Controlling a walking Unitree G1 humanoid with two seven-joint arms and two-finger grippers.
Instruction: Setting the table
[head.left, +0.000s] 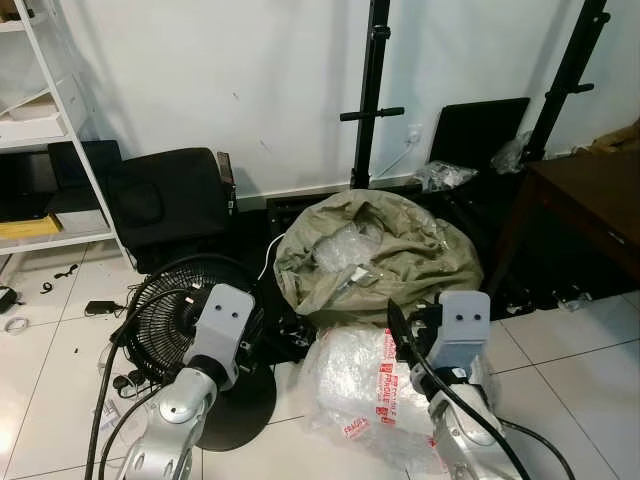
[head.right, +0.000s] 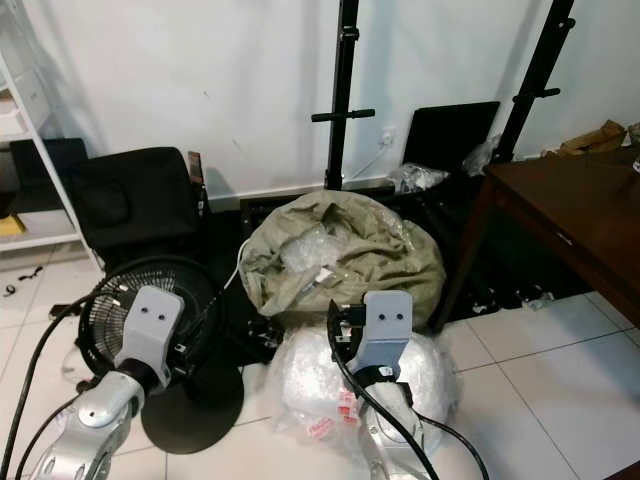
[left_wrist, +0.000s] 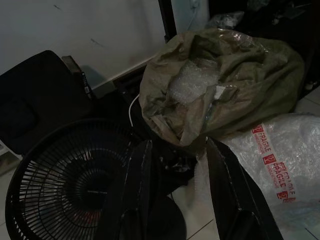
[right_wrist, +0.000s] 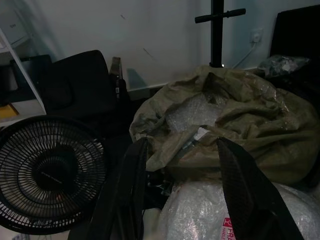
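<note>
I hold both arms up in front of me. My left tool (left_wrist: 175, 192) is wide open and holds nothing. My right tool (right_wrist: 182, 192) is wide open too, and empty.

The sack (head.left: 375, 250) sits in the middle of the floor. The fan (head.left: 185, 320) stands just left of the sack. The bubble wrap (head.left: 365, 385) lies right in front of the sack. The surface (head.left: 590, 200) I must set is to the right of the sack.

I see no plates or cups yet. I think I could trip on the fan's cords or bump the surface when I turn.
</note>
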